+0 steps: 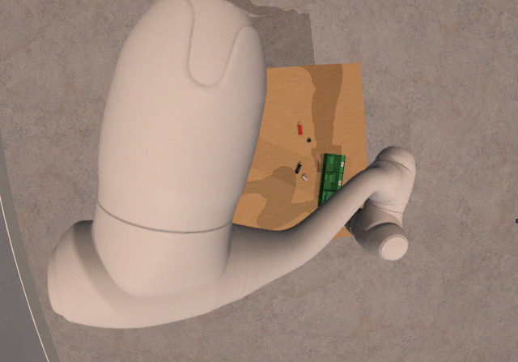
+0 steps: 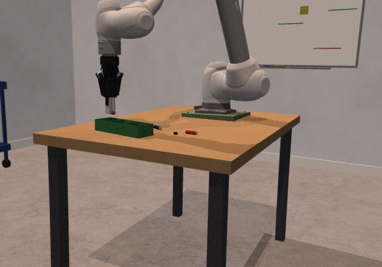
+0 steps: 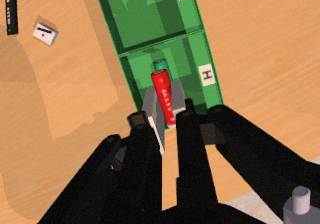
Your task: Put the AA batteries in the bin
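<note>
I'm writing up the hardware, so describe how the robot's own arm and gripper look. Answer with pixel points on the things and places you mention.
The robot arm (image 1: 330,219) (image 2: 230,20) is cream-white with smooth, rounded joint housings and thin seam lines; one long link looks dark grey in the exterior view, with faint lettering. The black, angular two-finger gripper (image 2: 110,106) (image 3: 167,98) has slim linkages and flat, light grey finger pads. I see no external cable.
</note>
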